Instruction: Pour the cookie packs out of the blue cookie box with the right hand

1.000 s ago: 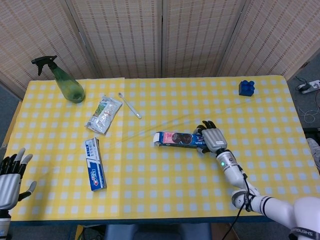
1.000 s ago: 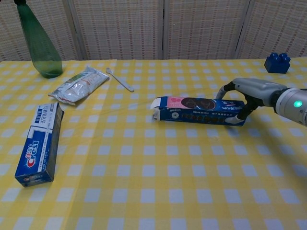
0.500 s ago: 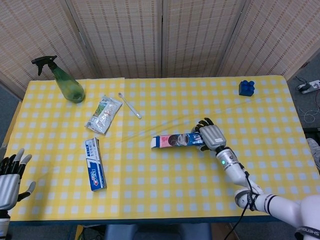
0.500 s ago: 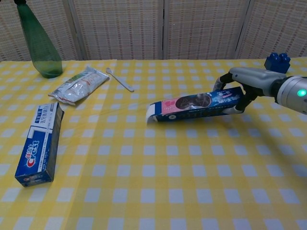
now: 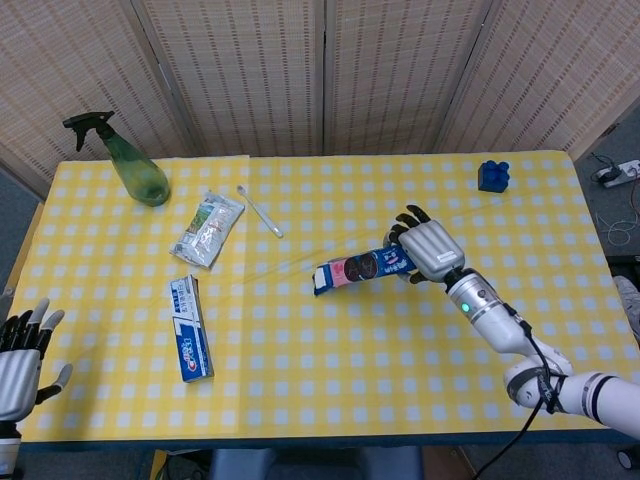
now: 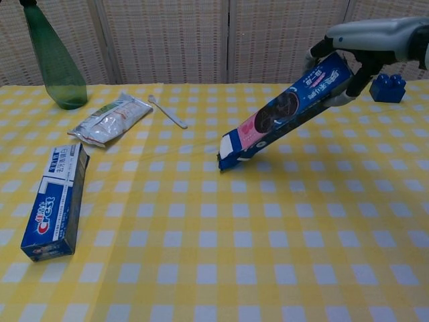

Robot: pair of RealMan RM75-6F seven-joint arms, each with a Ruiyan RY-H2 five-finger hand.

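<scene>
Overhead, the head view shows the right hand (image 5: 430, 250) gripping one end of the blue cookie box (image 5: 362, 269), fingers wrapped around it. The box slants away from the hand toward the middle of the yellow checked table (image 5: 330, 390). The left hand (image 5: 20, 355) sits at the table's near left corner, fingers spread and holding nothing. A toothpaste box (image 5: 190, 328) lies flat on the left side. Beyond it lies a silver pouch (image 5: 208, 228), with a white toothbrush (image 5: 259, 210) just beside that. A green spray bottle (image 5: 135, 165) stands at the far left corner. A blue toy brick (image 5: 492, 175) rests near the far right edge, well apart from the hand.

From the chest view, the right hand (image 6: 365, 47) holds the upper end of the cookie box (image 6: 281, 114) raised above the table (image 6: 201, 268). The box tilts steeply, its lower open end with a white flap pointing down at the cloth; whether that end touches the cloth cannot be told. The end of a blue cookie pack shows outside the box. The toothpaste box (image 6: 53, 201) lies at near left, the pouch (image 6: 110, 119) and toothbrush (image 6: 167, 111) behind it. The bottle (image 6: 55, 64) stands far left, and the brick (image 6: 387, 87) sits just behind the raised hand. The left hand does not appear in this view.
</scene>
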